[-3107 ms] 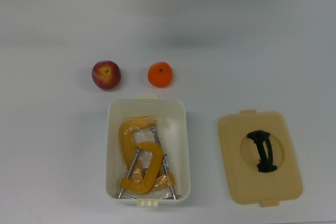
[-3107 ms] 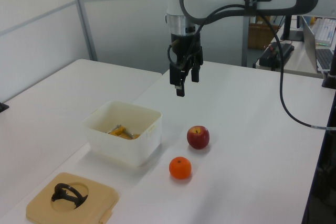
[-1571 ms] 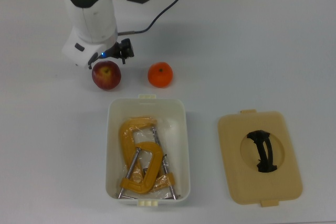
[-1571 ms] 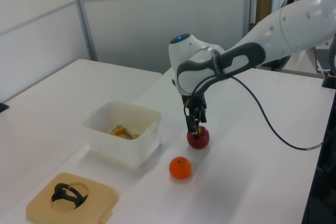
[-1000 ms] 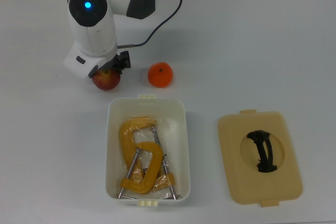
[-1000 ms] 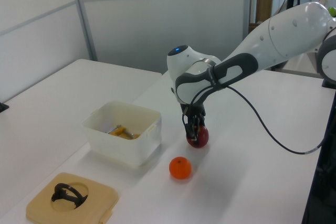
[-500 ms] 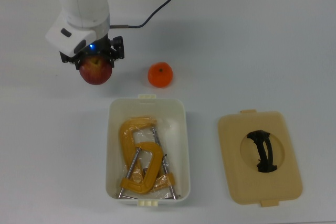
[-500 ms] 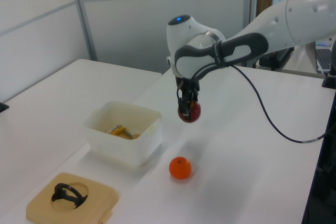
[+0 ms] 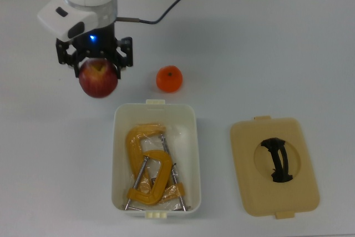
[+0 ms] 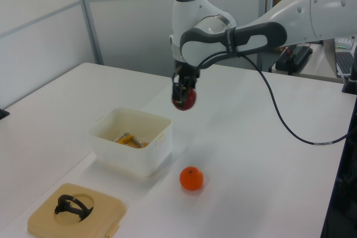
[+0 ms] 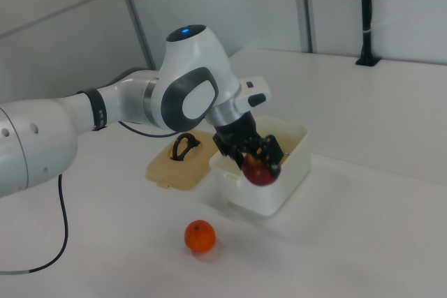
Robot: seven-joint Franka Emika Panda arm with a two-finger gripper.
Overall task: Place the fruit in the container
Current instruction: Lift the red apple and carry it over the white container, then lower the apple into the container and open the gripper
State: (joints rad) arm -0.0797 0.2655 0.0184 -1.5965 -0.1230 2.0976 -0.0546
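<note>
**A:** Claw (image 9: 99,66) first: your fingers are clamped on the apple (image 9: 99,80), holding it in the air well above the counter (image 9: 277,43). In the top view it hangs up and to the left of the container (image 9: 191,137), outside the rim; the left view shows it higher than the tub's walls.

**B:** So which step am I on?

**A:** I'd judge you are mid-carry with the first fruit. The next move calls for bringing the apple across until it sits over the open tub, then lowering and letting go.

**B:** Anything in the way?

**A:** Working down by size: the tan lid (image 9: 274,165) lies flat on the counter at the top view's right of the container, apart from it and off your path. Inside the tub, yellow C-clamps (image 9: 148,167) fill most of the floor, so the apple will likely land on metal and could roll; the barer end nearest the apple looks the safer spot. Smallest, the orange (image 9: 169,79) rests on the counter just beyond the container's near short end, close to your line of travel, so stay high as you cross.
</note>
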